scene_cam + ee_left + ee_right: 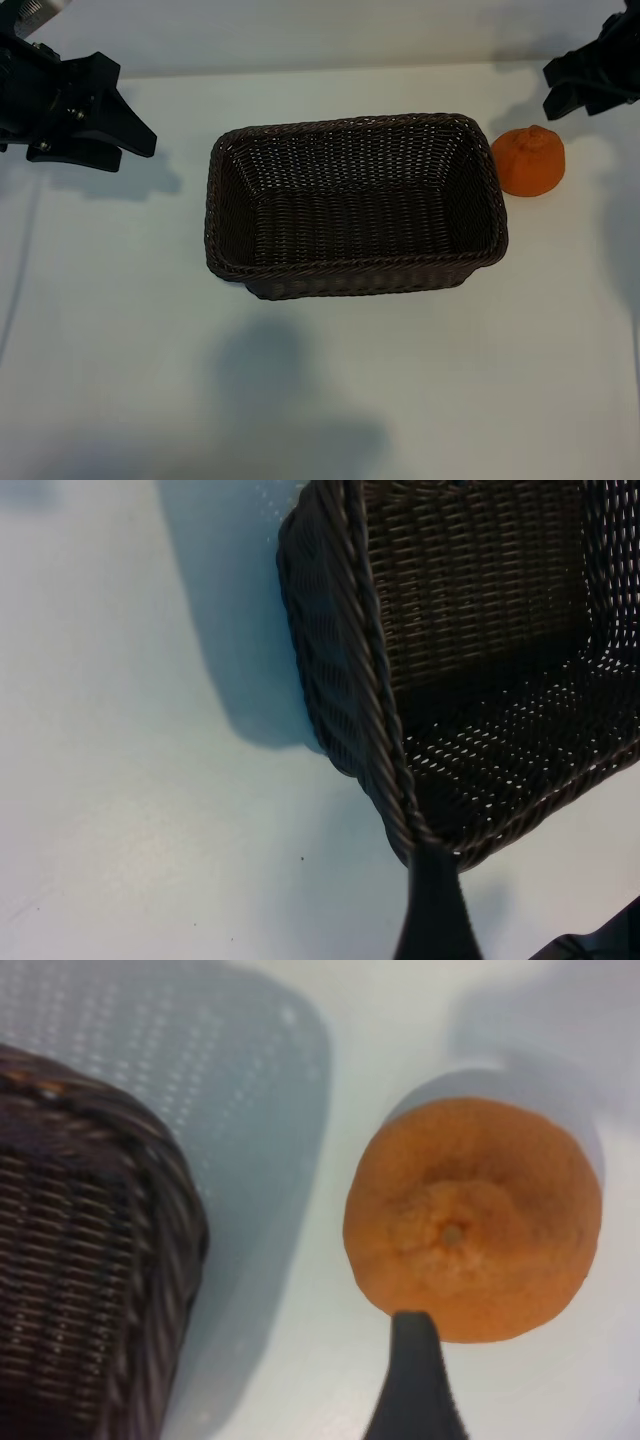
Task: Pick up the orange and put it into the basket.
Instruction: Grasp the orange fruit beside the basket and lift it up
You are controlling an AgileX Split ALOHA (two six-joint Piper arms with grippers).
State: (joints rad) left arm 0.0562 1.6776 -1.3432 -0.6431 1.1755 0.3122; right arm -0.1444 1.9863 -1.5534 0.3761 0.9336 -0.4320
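The right gripper [560, 88] hangs at the far right corner of the exterior view, its dark fingers spread wide with nothing between them. It is above and just behind the orange [529, 160], not touching it. From the right wrist view one black fingertip [415, 1380] crosses the near edge of the orange [472, 1218], whose puckered nub faces the camera; the other finger is out of that view.

The orange sits on the white table [320, 400], just beside the right end of the basket [356, 205], close to its rim but apart from it, with a narrow strip of table between them. In the right wrist view the basket's woven wall [90, 1260] curves past one side, casting a dotted shadow on the table.

The basket lies near the middle of the table, its long side across the exterior view, braided rim all round, sloping sides going down to a flat woven floor. Nothing lies inside it.

The left gripper [125, 130] hangs off the basket's left end, well clear of it, its fingers likewise parted wide and holding nothing. Its wrist view shows the basket's corner [345, 680] and bare interior, with one dark fingertip [432, 910] at the edge.
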